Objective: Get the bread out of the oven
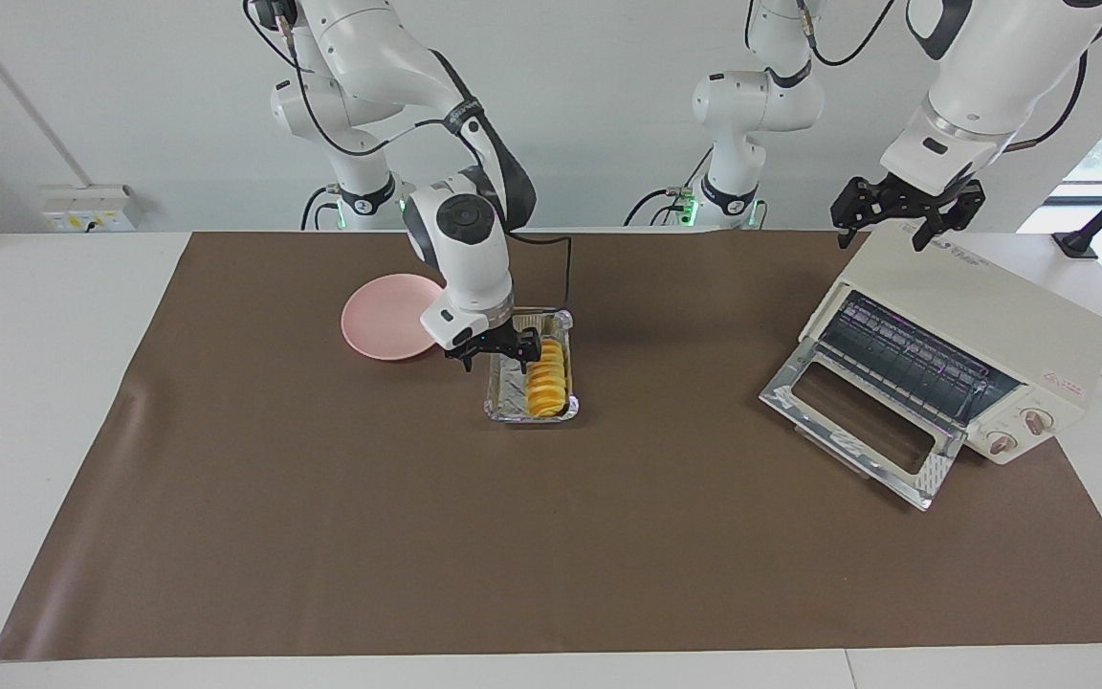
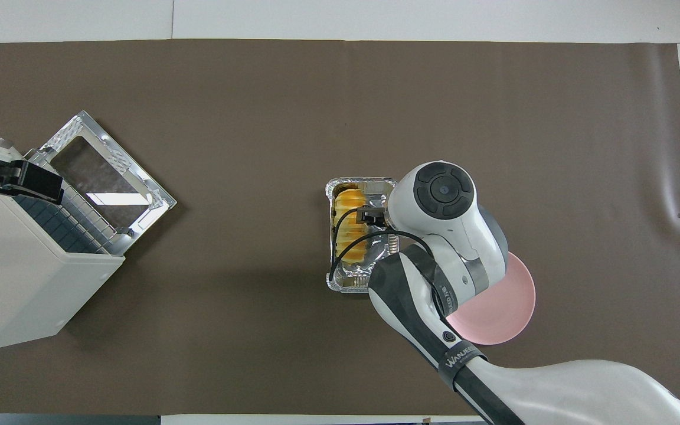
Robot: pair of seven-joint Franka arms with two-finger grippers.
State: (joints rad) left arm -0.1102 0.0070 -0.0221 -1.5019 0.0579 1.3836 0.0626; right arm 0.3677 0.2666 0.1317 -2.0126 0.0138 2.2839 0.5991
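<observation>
OP: Logging from the remote desk, biggest first. I'm seeing the brown mat (image 1: 551,536) covering most of the table, smooth w/ a few creases at the edges. The oven (image 1: 991,330) is sitting at the left arm's end: cream boxy shell, glass door in shiny metal frame hanging fully open, dark wire rack showing, nothing on it as far as I can tell.

OBS: So the bread's out already?

OP: Looks that way. The bread (image 1: 547,379) is lying in the foil tray (image 2: 352,284) mid-table, well apart from the oven. Ridged golden-yellow loaf, segmented, narrow. Tray's crinkled silver, rectangular.

OBS: What's left, then?

OP: I'm judging the take-out part as done; maybe a transfer to the pink plate (image 1: 384,321), which is sitting just beside the tray, toward the right arm's end. Plate's round, matte, shallow.

OBS: Grippers?

OP: Right gripper (image 1: 505,350) is hanging low at the tray, fingers apart beside the loaf at the tray's plate-side edge, not clamped as far as I'm reading it. Left gripper (image 1: 905,215) is moving over the oven's top, fingers spread, holding nothing.
</observation>
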